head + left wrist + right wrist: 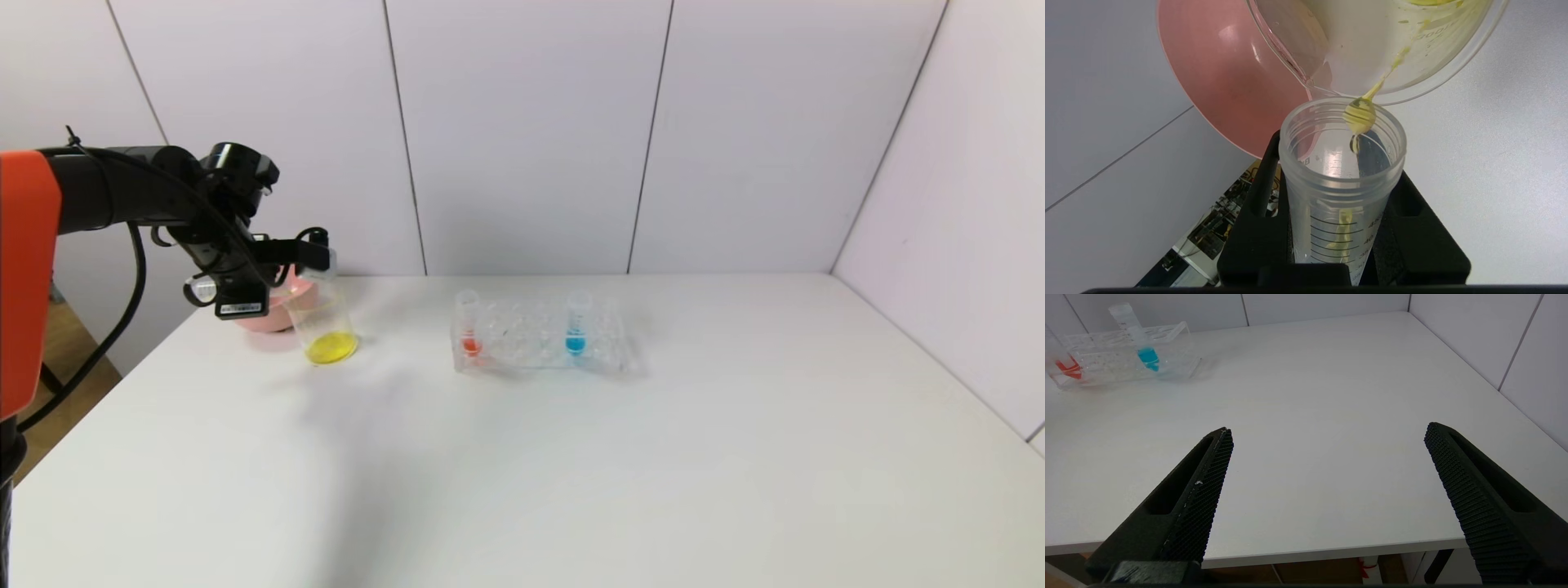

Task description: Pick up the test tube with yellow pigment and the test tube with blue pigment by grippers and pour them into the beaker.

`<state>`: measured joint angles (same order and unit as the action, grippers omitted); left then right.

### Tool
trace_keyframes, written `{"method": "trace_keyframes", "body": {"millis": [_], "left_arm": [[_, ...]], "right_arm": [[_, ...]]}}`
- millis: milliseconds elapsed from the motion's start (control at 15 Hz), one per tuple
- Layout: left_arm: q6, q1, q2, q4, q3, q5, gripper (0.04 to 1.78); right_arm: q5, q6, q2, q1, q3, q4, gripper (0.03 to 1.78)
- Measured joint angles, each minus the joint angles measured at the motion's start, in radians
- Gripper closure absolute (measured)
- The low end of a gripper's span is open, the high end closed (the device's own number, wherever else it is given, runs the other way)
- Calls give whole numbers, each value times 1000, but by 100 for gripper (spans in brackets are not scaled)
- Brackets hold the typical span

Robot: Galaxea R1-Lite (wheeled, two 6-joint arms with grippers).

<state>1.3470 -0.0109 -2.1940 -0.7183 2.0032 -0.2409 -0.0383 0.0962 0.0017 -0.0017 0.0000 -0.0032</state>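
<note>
While the left end effector (1341,228) clamps the yellow tube (1341,171) at the beaker (324,322) rim, the right end effector (1327,465) gapes.

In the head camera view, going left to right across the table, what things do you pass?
Black left gripper holding the tipped clear yellow-pigment test tube → clear beaker with yellow liquid → red-liquid tube at the clear rack's left end → blue-pigment test tube toward its right.

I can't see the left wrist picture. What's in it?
The left gripper holds a clear tube tipped at the beaker, with a yellow drip running from its mouth. A pink bowl sits beside the beaker.
</note>
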Motion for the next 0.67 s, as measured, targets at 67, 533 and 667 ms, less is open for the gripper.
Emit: {"method": "trace_keyframes", "body": {"millis": [67,533,667], "left_arm": [[0,2,0,0,0,-6,128],[-6,15,15,13,0,-11,128],[-64,14,39,24,0,9,128]], "right_arm": [[0,0,0,0,0,0,10],[0,0,0,0,0,0,10],[0,0,0,0,0,0,10]]}}
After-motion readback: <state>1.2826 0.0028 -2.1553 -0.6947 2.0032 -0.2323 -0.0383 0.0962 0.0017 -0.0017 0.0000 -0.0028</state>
